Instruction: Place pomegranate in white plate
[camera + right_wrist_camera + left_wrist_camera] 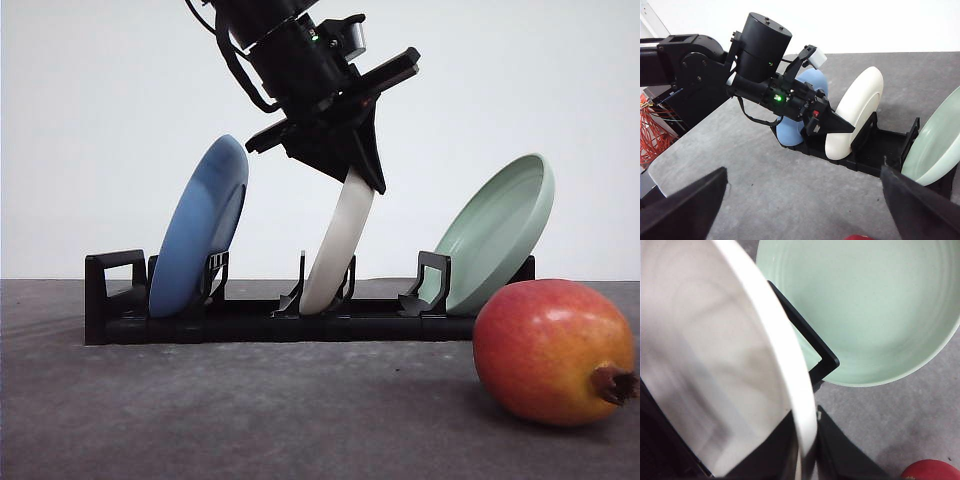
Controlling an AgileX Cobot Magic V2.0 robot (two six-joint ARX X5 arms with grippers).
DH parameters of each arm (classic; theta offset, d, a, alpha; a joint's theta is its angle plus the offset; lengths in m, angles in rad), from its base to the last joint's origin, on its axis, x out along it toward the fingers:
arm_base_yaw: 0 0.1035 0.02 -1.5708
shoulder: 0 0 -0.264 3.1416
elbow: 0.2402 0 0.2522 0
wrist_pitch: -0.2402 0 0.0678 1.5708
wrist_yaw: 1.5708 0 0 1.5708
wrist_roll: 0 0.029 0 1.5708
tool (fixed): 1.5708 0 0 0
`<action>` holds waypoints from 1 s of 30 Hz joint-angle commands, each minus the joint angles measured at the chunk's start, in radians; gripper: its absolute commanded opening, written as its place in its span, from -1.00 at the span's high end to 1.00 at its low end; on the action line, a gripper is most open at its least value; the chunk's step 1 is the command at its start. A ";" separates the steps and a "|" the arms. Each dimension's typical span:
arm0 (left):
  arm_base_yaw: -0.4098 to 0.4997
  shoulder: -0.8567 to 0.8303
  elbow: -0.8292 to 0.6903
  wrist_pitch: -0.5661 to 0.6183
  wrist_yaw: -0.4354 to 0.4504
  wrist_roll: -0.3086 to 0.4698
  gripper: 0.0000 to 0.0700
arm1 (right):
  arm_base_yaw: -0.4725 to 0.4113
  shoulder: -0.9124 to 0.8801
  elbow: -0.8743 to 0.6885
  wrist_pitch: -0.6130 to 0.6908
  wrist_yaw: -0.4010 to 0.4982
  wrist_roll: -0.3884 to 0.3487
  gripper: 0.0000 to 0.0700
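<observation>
- A plain white wall stands behind.
- The worktop is dark grey and speckled, evenly lit.
- Red-orange wires hang beside its edge.

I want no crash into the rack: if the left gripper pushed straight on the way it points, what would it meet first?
The left gripper already sits on the white plate's rim, so further travel would likely push that plate down into the black rack.
</observation>
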 commanded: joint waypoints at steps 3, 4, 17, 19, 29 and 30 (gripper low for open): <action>-0.012 -0.019 0.023 0.008 0.006 -0.024 0.98 | -0.001 0.003 0.018 0.008 0.000 0.007 -0.79; -0.012 -0.034 0.023 0.008 0.006 -0.031 0.98 | -0.001 0.003 0.018 0.008 0.000 0.007 -0.79; -0.056 -0.332 0.023 -0.122 0.008 -0.068 0.98 | -0.001 0.003 0.018 0.007 0.000 0.007 -0.79; -0.083 -0.389 0.023 -0.186 0.008 -0.043 0.98 | -0.001 0.003 0.018 0.006 0.000 0.010 -0.79; -0.289 -0.559 0.019 -0.513 -0.031 0.074 0.98 | -0.001 0.003 0.018 -0.009 0.001 0.010 -0.79; -0.317 -0.563 0.017 -0.534 -0.060 0.076 0.98 | -0.001 0.003 0.018 -0.012 0.001 0.010 -0.79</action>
